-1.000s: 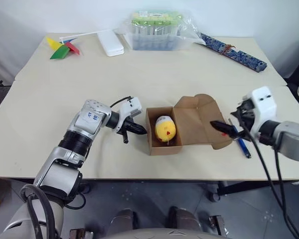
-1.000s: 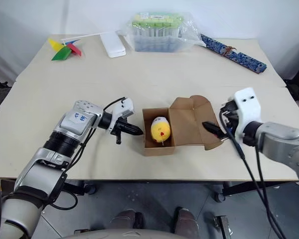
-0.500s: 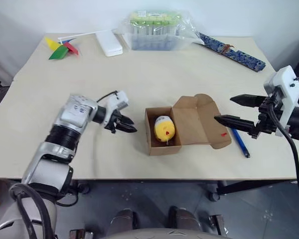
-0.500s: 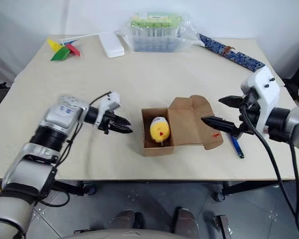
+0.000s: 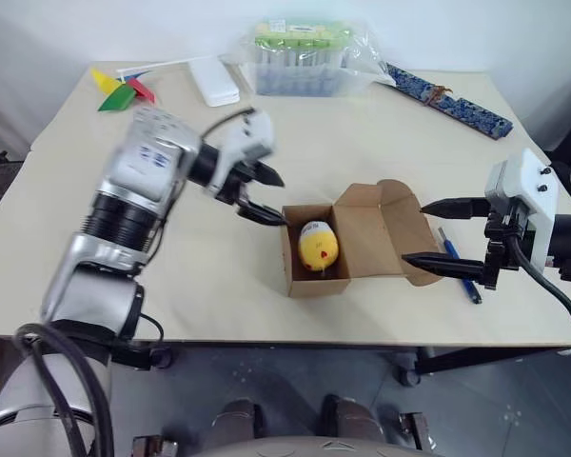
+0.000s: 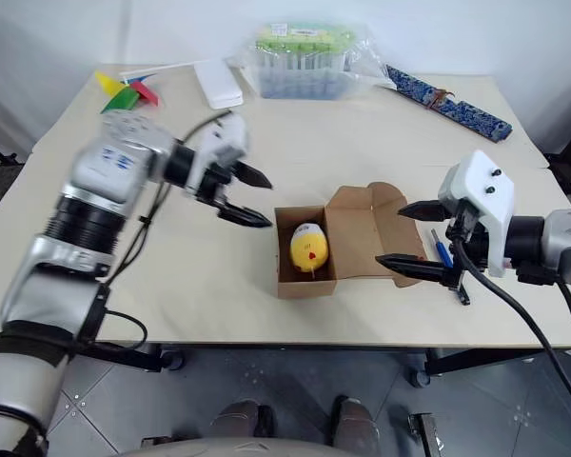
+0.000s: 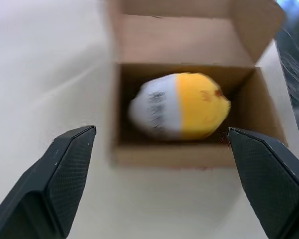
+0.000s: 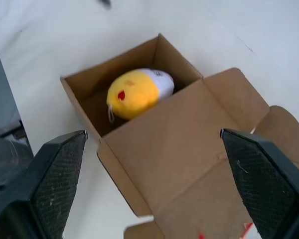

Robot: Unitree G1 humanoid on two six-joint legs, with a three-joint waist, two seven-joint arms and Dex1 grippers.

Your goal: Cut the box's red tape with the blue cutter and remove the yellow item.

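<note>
The small brown box stands open on the table, its lid flap folded out to the right. Inside lies the yellow item, egg-shaped, half yellow and half white. My left gripper hovers open just above the box's left rim; the left wrist view looks down on the yellow item between its spread fingers. My right gripper is open over the flap's right end, holding nothing. The blue cutter lies on the table beyond the flap. A scrap of red tape shows on the flap's edge.
At the back of the table stand a clear tub with green lids, a white flat case, a paper pinwheel and a long dark blue patterned strip. The table's front edge runs close below the box.
My left gripper has gone from shut to wide open, and has risen and shifted right to the box's left rim. My right gripper stayed open, rolled and drew back a little from the flap.
</note>
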